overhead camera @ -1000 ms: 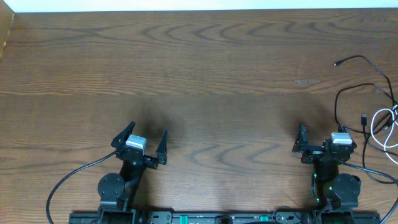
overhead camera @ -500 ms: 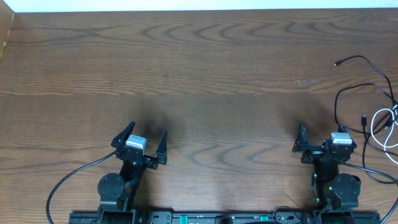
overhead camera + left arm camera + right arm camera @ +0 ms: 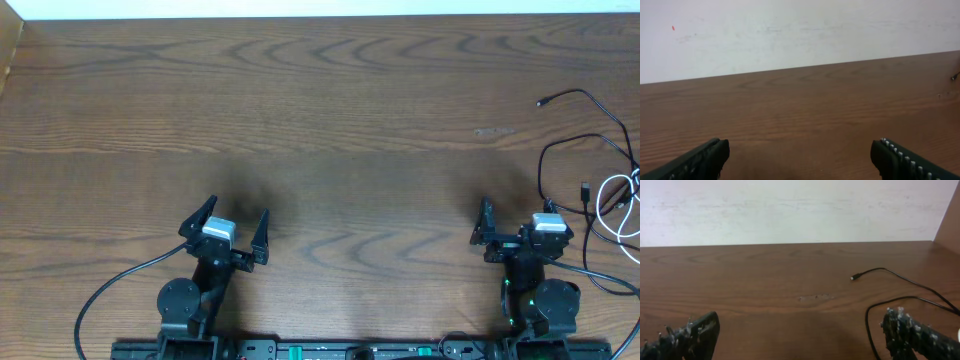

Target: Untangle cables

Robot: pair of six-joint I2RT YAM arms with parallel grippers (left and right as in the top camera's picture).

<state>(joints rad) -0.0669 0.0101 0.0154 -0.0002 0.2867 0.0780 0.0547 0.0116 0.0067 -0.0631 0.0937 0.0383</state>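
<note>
Currently: black cable point(image 3: 590, 97), white cable point(image 3: 603, 198), overlapping at table's point(image 3: 350, 100) right edge; left gripper point(image 3: 235, 215), right gripper point(image 3: 517, 215) spread apart, empty.

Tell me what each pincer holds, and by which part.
Nothing. The left pincer and right pincer are both open and empty; the cables lie apart from both.

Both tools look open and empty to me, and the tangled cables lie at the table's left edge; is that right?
Not quite: the cables lie at the right edge of the table, beside the right tool, as the overhead view shows. The left tool and the right tool are indeed open and empty.
</note>
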